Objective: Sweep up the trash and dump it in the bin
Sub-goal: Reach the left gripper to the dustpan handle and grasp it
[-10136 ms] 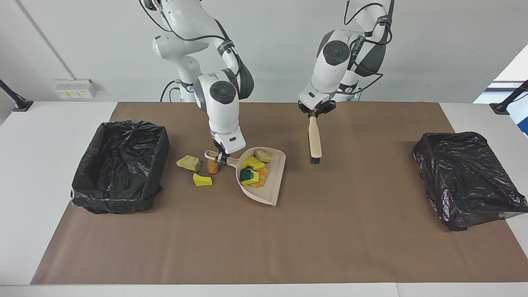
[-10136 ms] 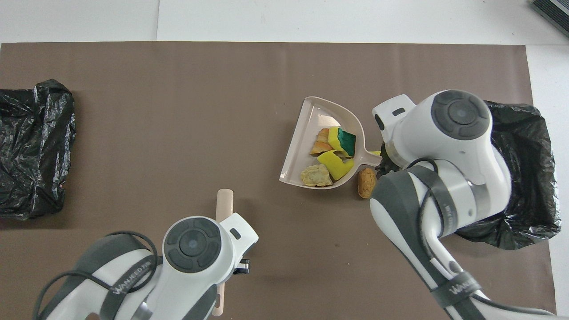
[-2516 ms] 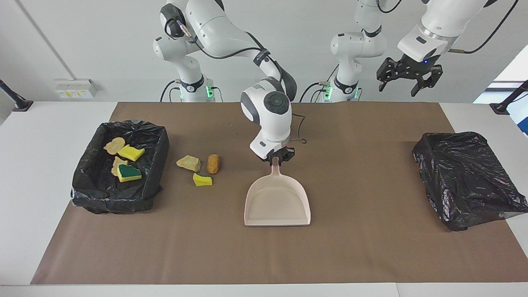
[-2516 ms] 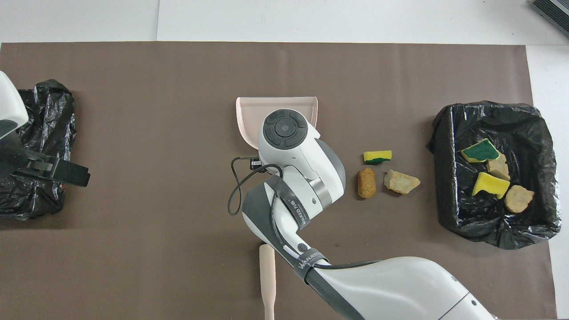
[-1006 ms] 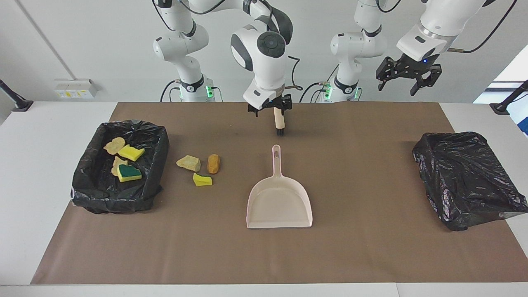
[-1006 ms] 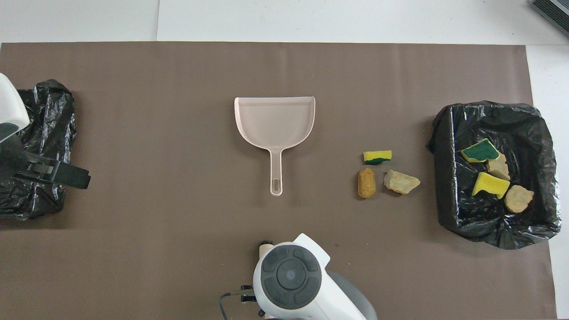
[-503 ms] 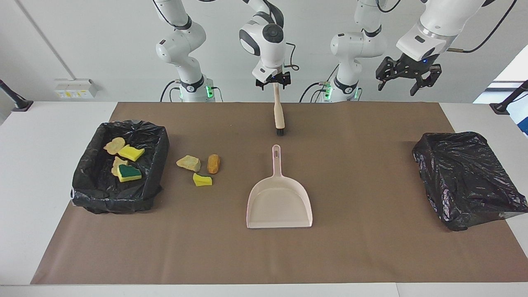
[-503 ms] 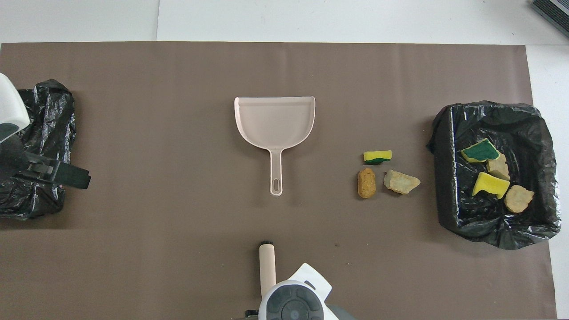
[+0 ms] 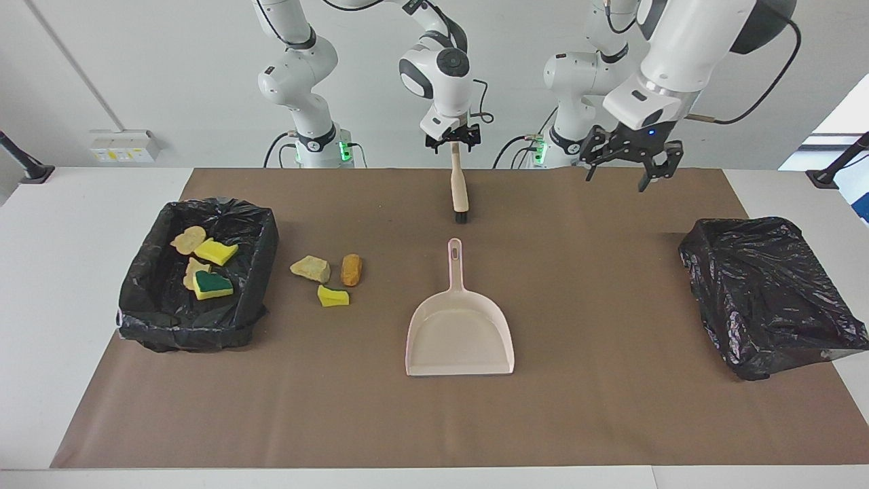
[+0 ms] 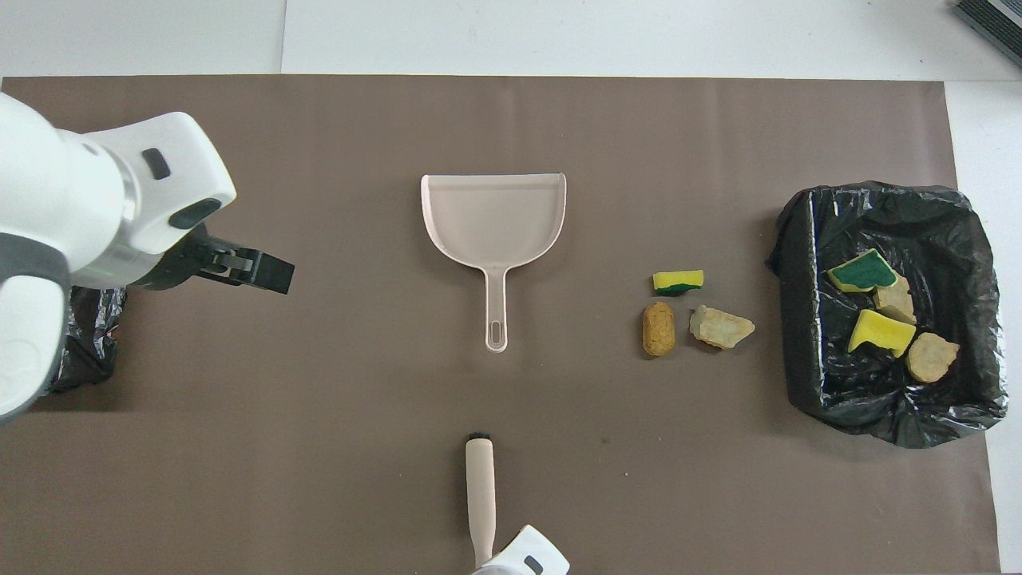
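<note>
Trash (image 9: 326,276) sits split: four scraps in the lined bin (image 9: 139,299) at the right arm's end, three loose on the surface just beside it. Dustpan (image 9: 459,326) lies flat and free mid-surface, mouth facing away from the robots. Right claw (image 9: 453,140) hangs wide over the brush (image 9: 459,190) handle's end, probably to take it. Left claw (image 9: 629,163), wide and empty, hovers above its own end.

White arms, grey joints, black cables, green base lights.
</note>
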`<state>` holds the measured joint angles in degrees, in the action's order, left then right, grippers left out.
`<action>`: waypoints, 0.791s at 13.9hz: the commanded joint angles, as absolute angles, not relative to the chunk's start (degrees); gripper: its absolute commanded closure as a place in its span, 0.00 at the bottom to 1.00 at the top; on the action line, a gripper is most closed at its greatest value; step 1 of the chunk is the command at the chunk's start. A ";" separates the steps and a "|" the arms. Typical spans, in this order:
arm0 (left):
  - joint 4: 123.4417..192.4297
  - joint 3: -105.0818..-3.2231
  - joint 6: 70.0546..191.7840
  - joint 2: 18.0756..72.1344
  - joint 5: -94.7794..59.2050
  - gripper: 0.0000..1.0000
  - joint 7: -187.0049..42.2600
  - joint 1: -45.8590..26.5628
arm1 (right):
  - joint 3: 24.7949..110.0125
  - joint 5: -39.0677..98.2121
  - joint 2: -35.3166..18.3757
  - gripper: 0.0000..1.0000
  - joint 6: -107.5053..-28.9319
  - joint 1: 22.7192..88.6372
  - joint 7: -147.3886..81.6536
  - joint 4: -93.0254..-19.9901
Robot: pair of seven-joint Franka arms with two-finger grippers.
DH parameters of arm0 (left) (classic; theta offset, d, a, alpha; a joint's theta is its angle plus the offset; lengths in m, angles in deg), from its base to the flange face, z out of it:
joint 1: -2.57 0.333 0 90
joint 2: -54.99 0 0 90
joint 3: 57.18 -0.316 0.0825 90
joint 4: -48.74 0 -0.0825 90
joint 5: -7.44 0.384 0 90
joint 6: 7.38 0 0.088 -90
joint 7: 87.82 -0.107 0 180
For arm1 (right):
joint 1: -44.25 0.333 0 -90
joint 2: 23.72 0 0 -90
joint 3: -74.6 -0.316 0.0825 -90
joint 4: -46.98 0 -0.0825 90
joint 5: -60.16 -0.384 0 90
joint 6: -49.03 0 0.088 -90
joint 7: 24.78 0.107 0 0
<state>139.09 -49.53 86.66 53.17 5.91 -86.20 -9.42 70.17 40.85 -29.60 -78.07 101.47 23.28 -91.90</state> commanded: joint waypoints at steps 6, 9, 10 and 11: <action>144.71 -50.32 105.88 40.43 6.56 0.00 -70.63 -22.72 | 70.39 39.42 -29.00 0.80 -81.23 103.23 24.26 -93.64; 145.33 -50.32 111.70 36.63 6.73 0.00 -65.59 -26.86 | 70.47 39.59 -28.30 1.00 -80.96 103.14 26.63 -92.94; 145.24 -50.32 113.19 35.32 6.91 0.00 -64.88 -27.57 | 70.47 40.03 -28.12 1.00 -80.96 102.97 26.46 -92.68; 145.24 -50.32 114.95 34.52 6.91 0.00 -64.35 -27.84 | 70.47 40.30 -27.68 1.00 -80.79 102.70 25.94 -92.24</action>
